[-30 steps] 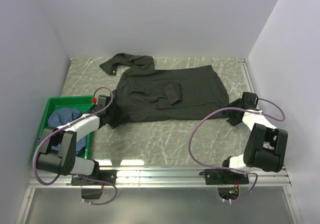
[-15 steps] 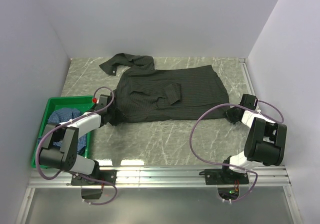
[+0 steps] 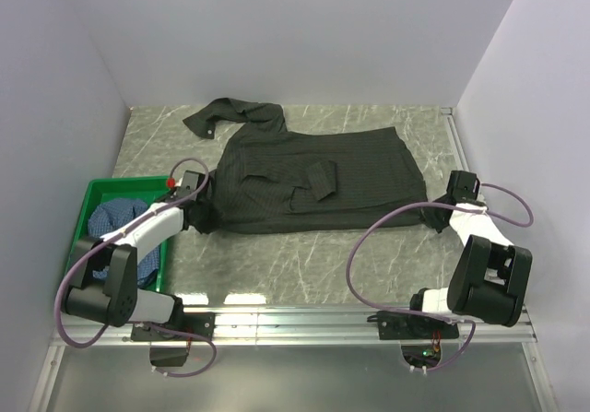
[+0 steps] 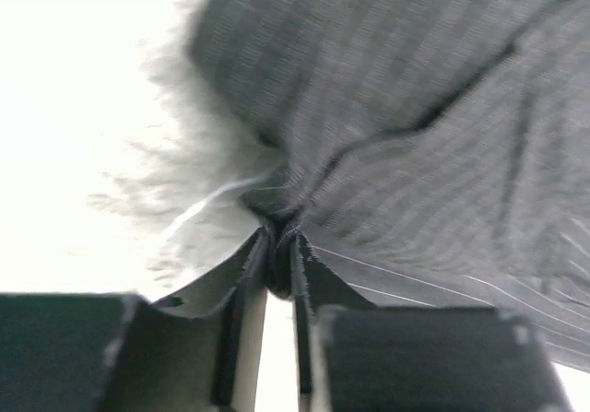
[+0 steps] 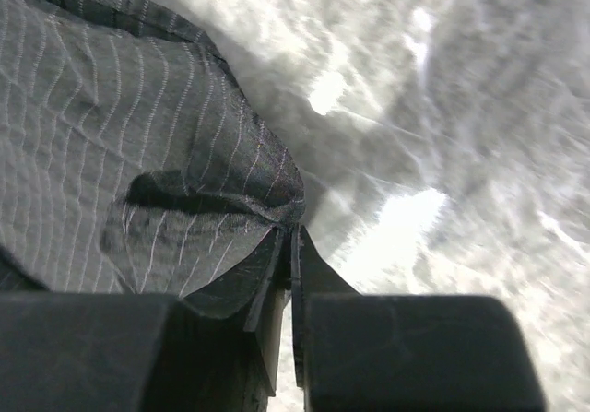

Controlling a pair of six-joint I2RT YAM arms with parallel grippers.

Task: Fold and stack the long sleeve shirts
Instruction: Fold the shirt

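Observation:
The black pinstriped long sleeve shirt [image 3: 313,177] lies spread across the marble table, one sleeve trailing to the far left. My left gripper [image 3: 203,211] is shut on its near left corner, and the left wrist view shows cloth bunched between the jaws [image 4: 279,246]. My right gripper [image 3: 431,213] is shut on the near right corner, with a fold of pinstriped shirt cloth [image 5: 184,182] pinched at the fingertips [image 5: 290,232]. The blue checked shirt [image 3: 115,218] sits crumpled in the green crate.
The green crate [image 3: 101,187] stands at the near left, right beside my left arm. White walls close the table on three sides. A metal rail [image 3: 369,312] runs along the near edge by the arm bases.
Both grippers have shut on the black shirt's near corners. Its near edge has been pulled straighter and the shirt has shifted slightly right.

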